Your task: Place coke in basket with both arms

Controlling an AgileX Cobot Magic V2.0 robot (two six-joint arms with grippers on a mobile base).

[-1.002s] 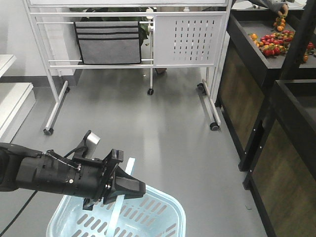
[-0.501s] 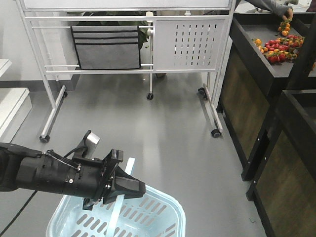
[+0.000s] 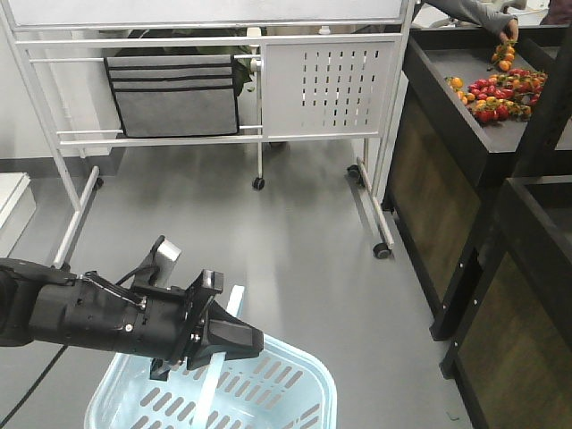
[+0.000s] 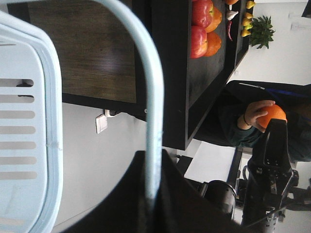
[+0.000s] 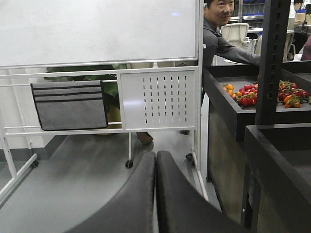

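My left gripper (image 3: 234, 344) (image 4: 153, 160) is shut on the thin swing handle (image 4: 154, 97) of the light blue basket (image 3: 313, 362), which hangs at the bottom of the front view. The basket's slotted wall and rim (image 4: 51, 121) fill the left of the left wrist view. In the right wrist view my right gripper (image 5: 155, 155) is shut, its fingers pressed together with nothing between them, above the grey floor. The coke is out of view, and what lies inside the basket is hidden.
A white whiteboard stand on casters (image 3: 259, 89) with a grey pouch (image 3: 170, 94) stands ahead. Black shelving (image 3: 500, 170) with red and orange fruit runs along the right. A person (image 5: 218, 29) leans on the shelf behind it. Grey floor lies between.
The whiteboard stand and shelving have slid left in the front view, so the base has swung right. The left arm and basket keep the same place in the frame.
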